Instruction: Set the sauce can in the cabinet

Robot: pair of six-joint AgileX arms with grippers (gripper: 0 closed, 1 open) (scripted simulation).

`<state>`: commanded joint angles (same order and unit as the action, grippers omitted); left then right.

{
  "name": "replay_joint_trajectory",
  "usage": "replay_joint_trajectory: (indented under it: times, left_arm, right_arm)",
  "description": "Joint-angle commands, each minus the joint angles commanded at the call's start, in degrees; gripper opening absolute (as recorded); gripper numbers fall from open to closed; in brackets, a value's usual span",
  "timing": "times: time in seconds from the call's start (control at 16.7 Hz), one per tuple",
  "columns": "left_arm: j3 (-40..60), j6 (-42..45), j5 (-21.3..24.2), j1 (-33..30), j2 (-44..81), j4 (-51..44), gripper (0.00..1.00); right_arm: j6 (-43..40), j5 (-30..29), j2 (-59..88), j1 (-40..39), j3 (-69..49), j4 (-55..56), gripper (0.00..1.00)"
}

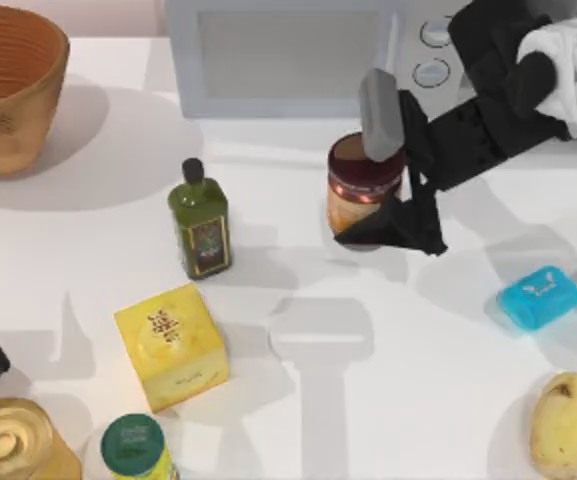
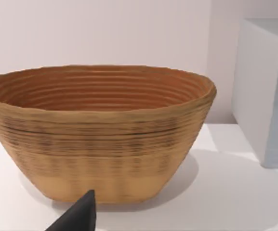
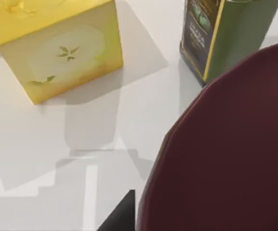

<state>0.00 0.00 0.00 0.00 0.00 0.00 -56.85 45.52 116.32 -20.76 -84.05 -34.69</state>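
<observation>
Top view first: we see a white table (image 1: 388, 400) with a light-grey box unit (image 1: 288, 55) with two knobs at its far edge, and a woven basket (image 1: 8, 90) at far left, nothing in it that we can see. Our right gripper (image 1: 383, 180) is clamped around the sauce can (image 1: 360, 190), which stands before that unit, beside the olive-oil bottle (image 1: 200, 222).

Left wrist view: the basket's ribbed hollow; our left arm waits at the table's left edge, grip unreadable.

Right wrist view: the can's maroon top, a yellow box (image 3: 52, 43).
</observation>
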Motion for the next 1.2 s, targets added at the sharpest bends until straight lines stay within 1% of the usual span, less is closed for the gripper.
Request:
replay_joint_trajectory:
  times: [0.18,0.3,0.72,0.96,1.2]
  left_arm:
    - [0.00,0.00,0.00,0.00,0.00,0.00,1.00]
    - [0.00,0.00,0.00,0.00,0.00,0.00,1.00]
    - [0.00,0.00,0.00,0.00,0.00,0.00,1.00]
    - [0.00,0.00,0.00,0.00,0.00,0.00,1.00]
    - [0.00,0.00,0.00,0.00,0.00,0.00,1.00]
  right_arm:
    - [-0.21,-0.31,-3.67,-0.07,-4.81,-7.89,0.00]
    - [-0.37,-0.49,-5.17,-0.22,-6.43,-10.11,0.00]
    - [0.50,-1.14,-6.64,0.02,-5.29,-9.28,0.00]
    - [5.73,-5.37,-16.53,2.03,2.69,-4.39,0.00]
    - [15.17,-12.75,-35.47,5.65,17.33,2.68,0.00]
